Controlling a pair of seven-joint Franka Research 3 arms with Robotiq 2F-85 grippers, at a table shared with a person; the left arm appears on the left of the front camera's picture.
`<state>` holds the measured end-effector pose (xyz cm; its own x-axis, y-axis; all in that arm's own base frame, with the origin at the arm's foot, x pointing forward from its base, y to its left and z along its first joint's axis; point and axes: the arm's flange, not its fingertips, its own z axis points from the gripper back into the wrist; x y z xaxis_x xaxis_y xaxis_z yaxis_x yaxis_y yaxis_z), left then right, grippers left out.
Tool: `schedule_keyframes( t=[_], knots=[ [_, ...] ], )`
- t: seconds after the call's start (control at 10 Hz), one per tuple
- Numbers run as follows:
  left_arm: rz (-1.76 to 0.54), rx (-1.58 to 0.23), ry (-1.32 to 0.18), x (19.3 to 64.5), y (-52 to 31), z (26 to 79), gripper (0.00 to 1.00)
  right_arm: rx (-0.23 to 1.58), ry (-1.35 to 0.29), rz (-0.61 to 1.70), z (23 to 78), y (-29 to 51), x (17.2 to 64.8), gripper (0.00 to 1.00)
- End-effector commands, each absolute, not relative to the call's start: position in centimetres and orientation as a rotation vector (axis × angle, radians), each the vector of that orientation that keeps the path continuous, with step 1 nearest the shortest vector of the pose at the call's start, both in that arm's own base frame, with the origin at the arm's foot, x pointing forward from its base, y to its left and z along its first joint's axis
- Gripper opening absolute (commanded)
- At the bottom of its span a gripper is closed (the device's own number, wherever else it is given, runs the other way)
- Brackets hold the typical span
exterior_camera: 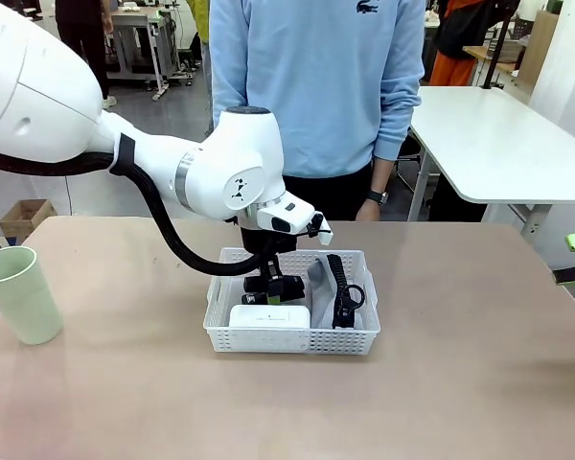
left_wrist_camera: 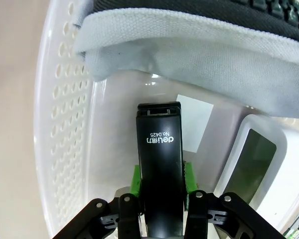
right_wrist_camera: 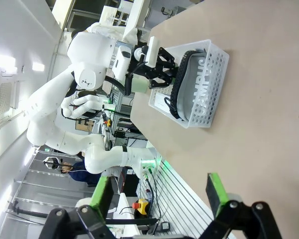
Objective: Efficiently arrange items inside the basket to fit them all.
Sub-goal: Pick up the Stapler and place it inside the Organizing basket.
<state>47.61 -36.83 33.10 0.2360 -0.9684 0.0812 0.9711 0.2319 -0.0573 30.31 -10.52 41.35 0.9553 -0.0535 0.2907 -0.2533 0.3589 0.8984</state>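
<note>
Clamping boxy stapler (left_wrist_camera: 158, 164) in perforated basket (left_wrist_camera: 60, 124)

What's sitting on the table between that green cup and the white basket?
Nothing: in the front view the tabletop between the pale green cup and the basket is bare; only the left arm's black hose loops above it.

Left arm (exterior_camera: 201, 172) extended from left side toward table middle, forearm angled downward, wrist bent over. Left gripper (exterior_camera: 271, 286) pointed straight down, fingers set low. Green pads (left_wrist_camera: 136, 179) pressed on both flanks of small black stapler (left_wrist_camera: 159, 164); jaws narrow, clamped. Right gripper (right_wrist_camera: 158, 191) stood well apart from left arm, off to side, above tabletop. Its jaws were spread wide, green-padded fingers (right_wrist_camera: 215, 186) facing each other.
</note>
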Motion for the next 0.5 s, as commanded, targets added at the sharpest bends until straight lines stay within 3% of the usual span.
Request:
schedule_keyframes(
  t=[0.0,0.1,0.2,0.4],
  knots=[
    [-1.331,-0.096,-0.026,47.74,-37.06,33.59,0.37,1.207,-0.303,0.147,41.46,-10.71,30.19,1.00],
    [-1.333,-0.094,-0.030,47.77,-36.96,33.69,0.71,1.207,-0.303,0.147,41.46,-10.71,30.19,1.00],
    [-1.343,-0.090,-0.031,47.73,-36.85,33.74,0.94,1.207,-0.303,0.147,41.46,-10.71,30.19,1.00],
    [-1.344,-0.098,-0.034,47.70,-36.87,33.77,1.00,1.207,-0.303,0.147,41.46,-10.71,30.19,1.00]
  ],
)
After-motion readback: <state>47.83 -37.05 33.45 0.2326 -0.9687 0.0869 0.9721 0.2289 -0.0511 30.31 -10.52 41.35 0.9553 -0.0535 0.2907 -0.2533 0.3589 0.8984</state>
